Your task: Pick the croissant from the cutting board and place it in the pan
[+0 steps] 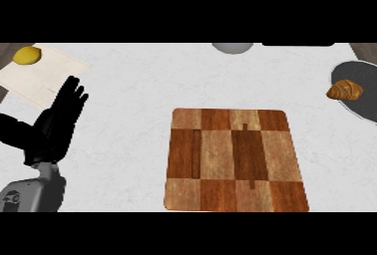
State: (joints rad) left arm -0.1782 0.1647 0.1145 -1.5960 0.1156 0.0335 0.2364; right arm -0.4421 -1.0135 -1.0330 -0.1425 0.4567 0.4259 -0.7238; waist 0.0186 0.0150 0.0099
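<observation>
head view: the croissant (344,90) lies in the dark pan (361,74) at the right edge, well apart from the wooden cutting board (234,159) in the middle of the white counter (147,74). the left hand (60,119) rests at the left side, fingers straight and up, holding nothing, far across the counter from the croissant. a yellow lemon (26,55) sits on a pale cloth (40,79) just above that hand.

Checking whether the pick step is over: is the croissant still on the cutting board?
No. The croissant lies in the dark pan at the right edge, and the cutting board holds nothing.
</observation>
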